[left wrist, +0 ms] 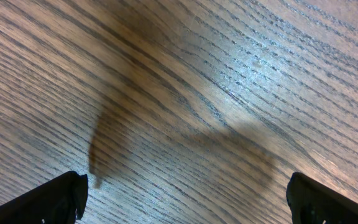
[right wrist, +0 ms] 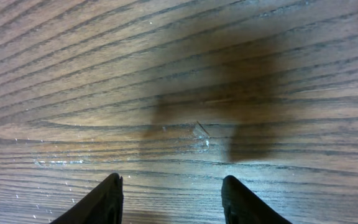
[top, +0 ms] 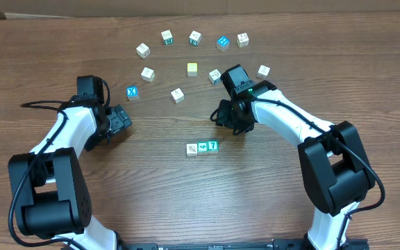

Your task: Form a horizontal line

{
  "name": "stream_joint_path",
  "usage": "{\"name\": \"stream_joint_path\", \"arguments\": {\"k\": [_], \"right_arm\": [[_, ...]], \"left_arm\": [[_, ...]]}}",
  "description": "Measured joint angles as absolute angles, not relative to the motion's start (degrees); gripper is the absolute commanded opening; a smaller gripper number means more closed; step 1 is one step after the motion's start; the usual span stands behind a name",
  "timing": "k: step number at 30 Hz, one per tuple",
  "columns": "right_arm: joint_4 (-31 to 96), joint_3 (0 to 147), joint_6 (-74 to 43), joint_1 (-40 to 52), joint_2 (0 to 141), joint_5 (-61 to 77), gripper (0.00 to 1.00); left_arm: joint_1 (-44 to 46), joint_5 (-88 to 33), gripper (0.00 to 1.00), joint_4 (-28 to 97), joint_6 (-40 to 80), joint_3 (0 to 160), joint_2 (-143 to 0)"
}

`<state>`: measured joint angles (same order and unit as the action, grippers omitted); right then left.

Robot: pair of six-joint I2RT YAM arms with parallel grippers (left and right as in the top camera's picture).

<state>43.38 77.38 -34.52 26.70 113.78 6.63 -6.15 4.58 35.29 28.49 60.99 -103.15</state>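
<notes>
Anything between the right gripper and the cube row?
Nothing: only bare wood between the right gripper and the cube row, seen in the overhead view.

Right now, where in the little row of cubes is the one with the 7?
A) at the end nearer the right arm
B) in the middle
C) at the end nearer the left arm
A: the 7 cube is the last one in the row, on the side toward the right arm.

14 ltr cubes (top: 178,95); 2 robot arms (top: 290,122).
</notes>
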Motion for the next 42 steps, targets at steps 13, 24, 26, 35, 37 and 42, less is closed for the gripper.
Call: {"name": "stream_joint_path", "arguments": {"k": [13, 24, 26, 35, 37, 42], "right_arm": [[43.44, 77.38, -34.57, 26.70, 113.78, 6.59, 0.71], [43.51, 77.38, -34.52, 26.70, 113.78, 6.61, 0.98], [43.48, 77.38, -34.59, 26.70, 113.78, 6.59, 1.00], [43.48, 77.38, -34.50, 26.70, 113.78, 6.59, 1.00], [43.51, 77.38, -34.52, 26.72, 113.78, 6.59, 1.00], [43.51, 77.38, -34.52, 26.70, 113.78, 6.59, 1.00]], "left_arm": [[-6.15, 4.58, 1.00, 35.29, 28.49, 60.99, -103.15], [-6.15, 4.58, 0.99, 35.29, 28.49, 60.99, -103.15], [-6.15, 4.58, 1.00, 35.29, 28.49, 60.99, -103.15], [-6.15, 4.58, 0.99, 35.29, 28.49, 60.99, -103.15], [-6.15, 4.58, 1.00, 35.29, 28.49, 60.99, -103.15], [-6.15, 4.58, 1.00, 35.29, 28.49, 60.99, -103.15]]}}
